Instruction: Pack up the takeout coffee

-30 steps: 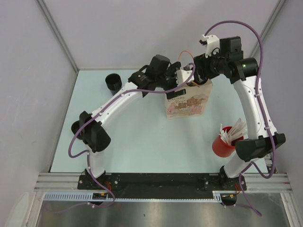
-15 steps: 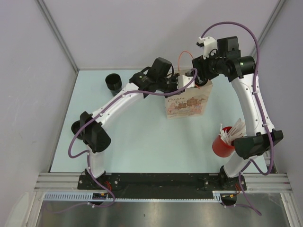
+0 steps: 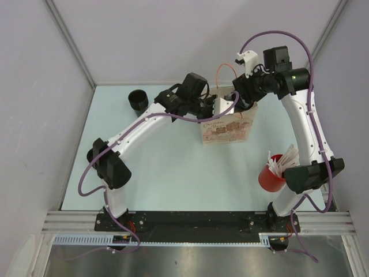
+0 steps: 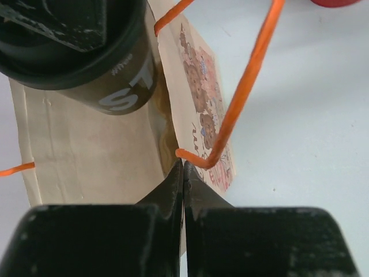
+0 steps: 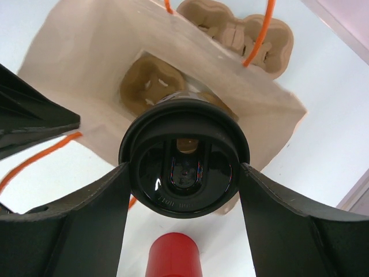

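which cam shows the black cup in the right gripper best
Right wrist: the black coffee cup sits dead centre, end-on, between the fingers of the right gripper, above the paper bag. Left wrist catches only part of its side with white lettering. Top external hides it almost wholly behind the right gripper.
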Motion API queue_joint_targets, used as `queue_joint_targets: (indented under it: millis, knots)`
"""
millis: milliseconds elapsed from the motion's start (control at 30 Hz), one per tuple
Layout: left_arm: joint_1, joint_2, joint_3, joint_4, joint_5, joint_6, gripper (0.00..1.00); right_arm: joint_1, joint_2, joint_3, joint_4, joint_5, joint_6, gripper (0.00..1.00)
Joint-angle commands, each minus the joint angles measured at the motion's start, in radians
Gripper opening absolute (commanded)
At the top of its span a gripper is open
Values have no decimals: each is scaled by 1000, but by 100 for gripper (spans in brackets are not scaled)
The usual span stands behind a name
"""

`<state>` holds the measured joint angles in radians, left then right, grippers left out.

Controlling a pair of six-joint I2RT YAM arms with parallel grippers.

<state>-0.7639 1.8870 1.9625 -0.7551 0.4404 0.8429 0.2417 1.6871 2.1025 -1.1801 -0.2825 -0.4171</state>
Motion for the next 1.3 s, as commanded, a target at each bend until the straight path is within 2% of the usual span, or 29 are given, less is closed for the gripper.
queue_joint_targets:
  millis: [0,133,433,700,933,1133,1267]
  knots:
    - [3,-98,-21,-75,101,134,0,-4,-10,39,-44,-44,-71,34]
    - [26,-123,-33,-141,190,218,0,-4,-3,39,-69,-52,-100,34]
    - [31,-153,-54,-223,207,332,0,11,-29,22,-176,-107,-186,34]
    - [46,-178,-77,-283,233,423,0,76,-53,-32,-216,-89,-223,34]
    - [44,-174,-68,-271,239,412,0,123,-14,7,-242,-57,-218,34]
    - [44,-170,-70,-276,259,406,0,151,-61,34,-176,-1,-210,34]
    - [43,-170,-63,-279,268,404,0,166,-53,30,-196,-4,-227,33]
